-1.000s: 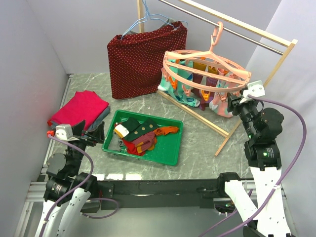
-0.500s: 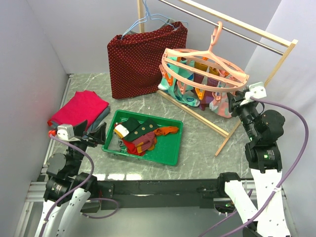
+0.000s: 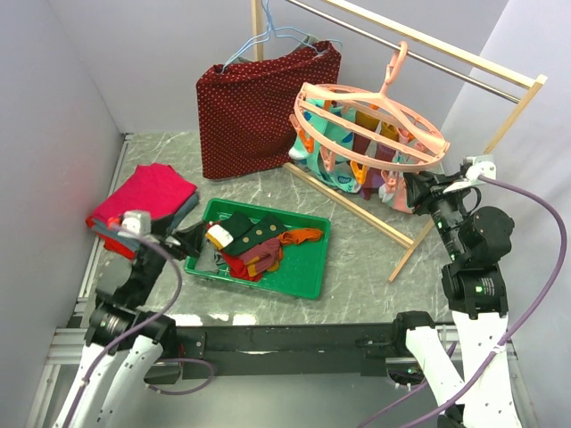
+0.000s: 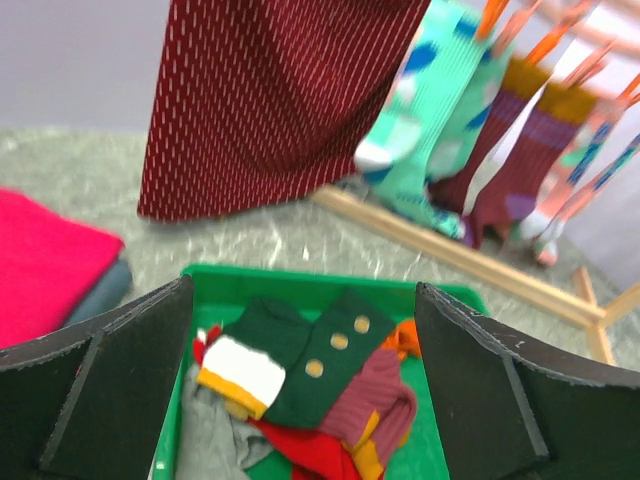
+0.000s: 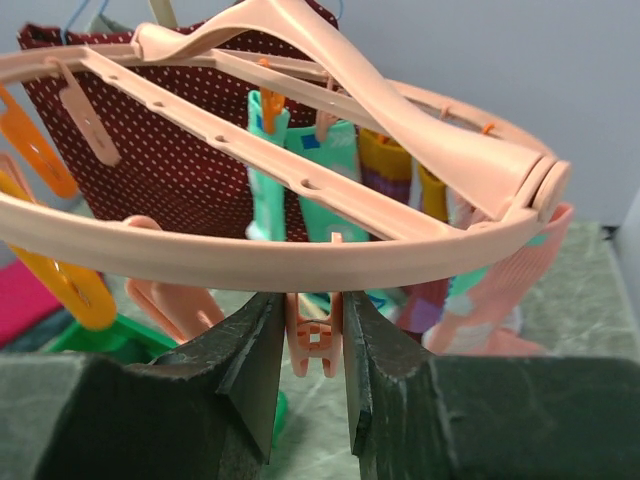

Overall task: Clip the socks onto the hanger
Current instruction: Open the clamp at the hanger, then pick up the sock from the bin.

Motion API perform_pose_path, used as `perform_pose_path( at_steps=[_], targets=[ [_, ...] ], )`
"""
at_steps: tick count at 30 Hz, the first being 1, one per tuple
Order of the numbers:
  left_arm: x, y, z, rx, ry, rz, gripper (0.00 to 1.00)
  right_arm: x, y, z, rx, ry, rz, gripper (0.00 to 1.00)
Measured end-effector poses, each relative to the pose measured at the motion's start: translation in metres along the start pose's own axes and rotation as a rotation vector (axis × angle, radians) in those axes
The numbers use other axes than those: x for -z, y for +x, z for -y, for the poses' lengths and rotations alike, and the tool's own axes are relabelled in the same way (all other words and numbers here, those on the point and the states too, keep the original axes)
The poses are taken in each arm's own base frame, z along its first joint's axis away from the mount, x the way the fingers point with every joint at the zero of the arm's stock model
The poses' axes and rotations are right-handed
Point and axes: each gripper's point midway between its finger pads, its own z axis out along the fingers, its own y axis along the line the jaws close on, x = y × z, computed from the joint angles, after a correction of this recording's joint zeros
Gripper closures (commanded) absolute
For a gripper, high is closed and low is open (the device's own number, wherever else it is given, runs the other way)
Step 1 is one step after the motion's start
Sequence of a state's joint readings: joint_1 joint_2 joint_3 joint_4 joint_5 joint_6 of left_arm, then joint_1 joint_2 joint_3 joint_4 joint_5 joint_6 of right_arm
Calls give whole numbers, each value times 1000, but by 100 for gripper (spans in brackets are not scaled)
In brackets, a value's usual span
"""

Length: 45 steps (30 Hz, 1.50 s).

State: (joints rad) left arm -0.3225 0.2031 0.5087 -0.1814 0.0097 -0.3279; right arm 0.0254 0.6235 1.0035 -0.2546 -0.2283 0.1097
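The salmon-pink hanger [image 3: 370, 120] hangs by its hook from the wooden rack, with several socks [image 3: 330, 160] clipped under it. My right gripper [image 3: 419, 189] is at its near right rim. In the right wrist view that gripper [image 5: 312, 310] is shut on one dangling clip peg [image 5: 316, 345] just below the hanger ring [image 5: 300, 255]. Loose socks [image 3: 254, 245] lie heaped in the green tray [image 3: 303, 276]. My left gripper [image 3: 183, 239] hovers at the tray's left end. Its jaws [image 4: 302, 300] are wide open over a dark green sock with yellow dots [image 4: 320, 365], holding nothing.
A dark-red dotted cloth [image 3: 263, 107] hangs on a light-blue wire hanger at the back. The wooden rack [image 3: 419, 53] has a floor bar [image 3: 357, 209] running behind the tray. A folded pink-red stack [image 3: 143, 196] lies at the left.
My right gripper has closed on the clip peg and the hanger has shifted slightly. My left gripper has moved right, up to the tray's left end.
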Motion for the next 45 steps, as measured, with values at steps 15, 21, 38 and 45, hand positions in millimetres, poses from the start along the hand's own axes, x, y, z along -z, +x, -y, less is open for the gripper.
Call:
perform_pose_path(
  at_steps=[15, 21, 38, 45],
  targets=[
    [-24, 61, 7, 52, 51, -274, 4, -4, 6, -5, -133, -9, 12, 100],
    [-41, 84, 13, 104, 61, -434, 3, -4, 4, -11, -137, -41, 20, 100],
    [-54, 151, -36, 368, -534, -753, 13, -3, 13, -21, -146, -89, 20, 100],
    [-47, 182, -48, 356, -690, -810, 28, -3, 12, -23, -140, -99, 25, 100]
  ],
)
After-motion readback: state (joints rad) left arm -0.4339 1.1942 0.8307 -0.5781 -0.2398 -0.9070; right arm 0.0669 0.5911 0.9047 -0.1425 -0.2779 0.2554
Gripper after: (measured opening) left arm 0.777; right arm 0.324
